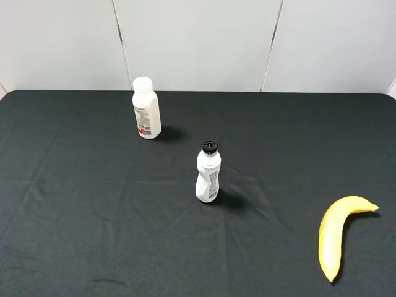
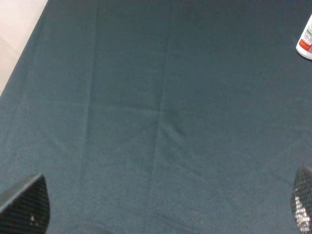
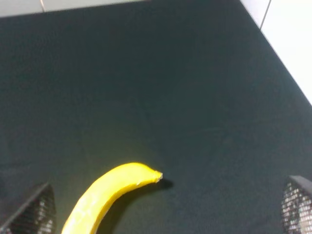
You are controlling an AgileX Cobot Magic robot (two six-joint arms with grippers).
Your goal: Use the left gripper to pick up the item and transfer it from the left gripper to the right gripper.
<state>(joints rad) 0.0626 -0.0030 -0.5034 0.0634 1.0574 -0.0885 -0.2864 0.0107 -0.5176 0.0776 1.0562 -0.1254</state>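
The yellow banana lies on the black cloth at the front right of the exterior view, curved, with one tip pointing right. It also shows in the right wrist view, between my right gripper's fingertips, nearer one of them. The right gripper is open and empty above the cloth. My left gripper is open and empty over bare cloth, far from the banana. Neither arm shows in the exterior view.
A white bottle with a white cap stands at the back left; its base shows in the left wrist view. A white bottle with a black ribbed cap stands near the middle. The black tablecloth has creases.
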